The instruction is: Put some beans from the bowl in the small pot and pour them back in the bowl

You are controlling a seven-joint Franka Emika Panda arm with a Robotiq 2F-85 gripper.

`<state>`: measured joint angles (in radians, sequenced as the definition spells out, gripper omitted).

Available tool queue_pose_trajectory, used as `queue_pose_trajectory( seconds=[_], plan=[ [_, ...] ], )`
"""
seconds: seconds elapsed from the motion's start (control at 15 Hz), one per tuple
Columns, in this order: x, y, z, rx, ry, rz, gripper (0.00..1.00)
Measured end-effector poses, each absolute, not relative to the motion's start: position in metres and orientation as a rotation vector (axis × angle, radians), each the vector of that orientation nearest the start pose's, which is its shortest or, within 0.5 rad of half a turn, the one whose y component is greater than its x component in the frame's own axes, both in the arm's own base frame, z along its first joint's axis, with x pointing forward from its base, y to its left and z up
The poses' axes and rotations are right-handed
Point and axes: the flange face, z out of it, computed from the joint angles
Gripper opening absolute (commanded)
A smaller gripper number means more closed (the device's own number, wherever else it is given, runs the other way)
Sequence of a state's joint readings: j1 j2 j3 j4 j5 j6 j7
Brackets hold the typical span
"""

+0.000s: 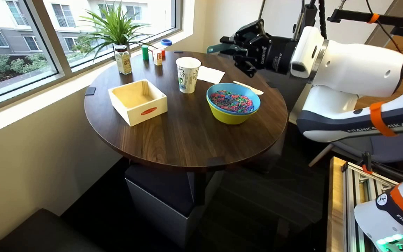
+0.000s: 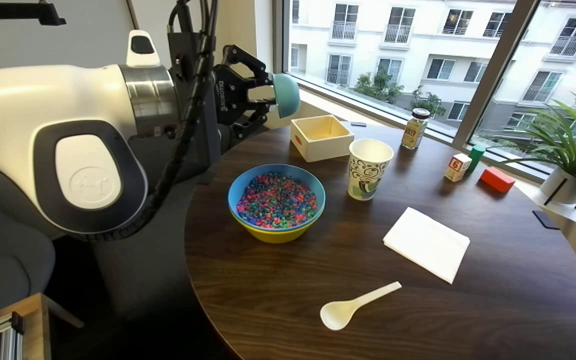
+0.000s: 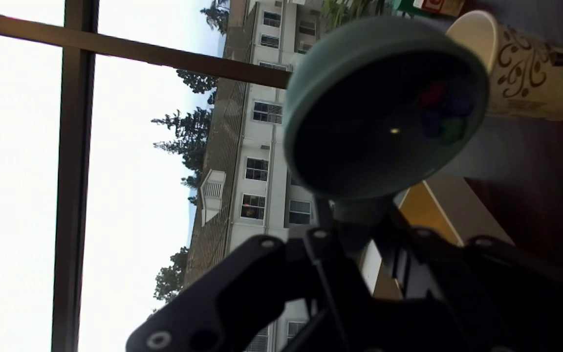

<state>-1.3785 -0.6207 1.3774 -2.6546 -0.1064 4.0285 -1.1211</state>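
The task looks partway along; in an exterior view the small pot (image 2: pixel 288 95) hangs in the air at upper centre, tilted well over onto its side, and the gripper (image 3: pixel 358 222), at the bottom of the wrist view, has its jaws drawn nearly together on the pot's handle; only a few beans (image 3: pixel 450 125) show within, at the right of the dark inside, while the main heap (image 2: pixel 276 201) lies in the bowl (image 2: pixel 275 236) at the centre; whether these few are a small scoop or leftovers from a pour I cannot tell, so bringing the pot over the bowl and emptying it is probably what is left; the patterned cup (image 2: pixel 368 170) stands upright near the bowl, right of centre, and seems the likeliest thing to be knocked; the wooden tray (image 2: pixel 330 150) sits at upper centre; the napkin (image 2: pixel 427 245) at lower right and the spoon (image 2: pixel 352 305) at bottom centre look unlikely to matter, as do the jar (image 2: pixel 414 129) at upper right and the red block (image 2: pixel 497 179) towards the right edge.
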Motion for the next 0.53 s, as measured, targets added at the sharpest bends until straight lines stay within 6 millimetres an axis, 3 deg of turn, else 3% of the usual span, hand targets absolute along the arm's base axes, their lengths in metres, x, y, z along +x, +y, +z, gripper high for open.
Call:
queue_pose_trajectory(
  seconds=[0.53],
  plan=[
    [0.4402,0.0769,0.4404,1.024,1.350,1.029,0.06]
  ],
)
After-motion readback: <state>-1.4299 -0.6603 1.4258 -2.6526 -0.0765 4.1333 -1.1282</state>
